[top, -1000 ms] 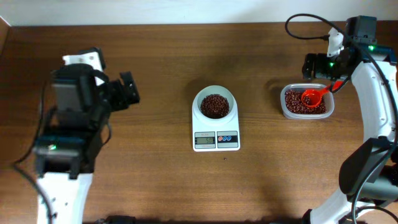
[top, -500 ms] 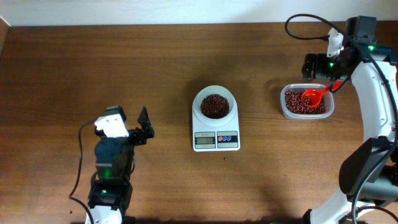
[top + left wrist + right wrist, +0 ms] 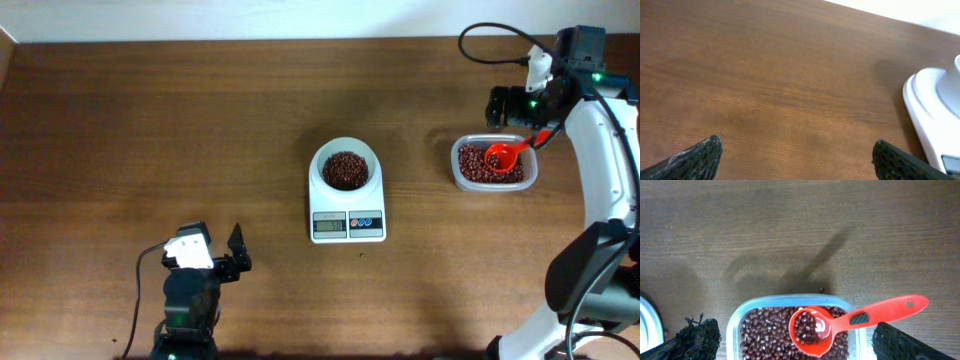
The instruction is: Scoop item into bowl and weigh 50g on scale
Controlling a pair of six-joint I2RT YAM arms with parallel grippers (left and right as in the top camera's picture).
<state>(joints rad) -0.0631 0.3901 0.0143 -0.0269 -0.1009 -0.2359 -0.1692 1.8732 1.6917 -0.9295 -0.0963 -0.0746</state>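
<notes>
The white bowl (image 3: 322, 160) stands on the white scale (image 3: 347, 226) at mid-table and holds a heap of dark reddish-brown beans (image 3: 345, 170). More beans (image 3: 767, 330) fill a clear plastic container (image 3: 455, 178) at the right. A red scoop (image 3: 860, 316) lies in it with some beans in its cup and its handle over the right rim. My right gripper (image 3: 795, 332) is open and empty above the container's far side, a finger on each side of it. My left gripper (image 3: 237, 257) is open and empty near the front left, and the left wrist view shows the scale's edge (image 3: 920, 107).
The right arm (image 3: 600, 150) and its black cable (image 3: 490, 45) run along the table's right edge. The table's back edge meets a light wall. The left arm's body (image 3: 188, 300) sits at the front edge.
My left arm has drawn back toward the table's front, ending low near the front left. The right arm, scoop, bowl and scale have not moved.
</notes>
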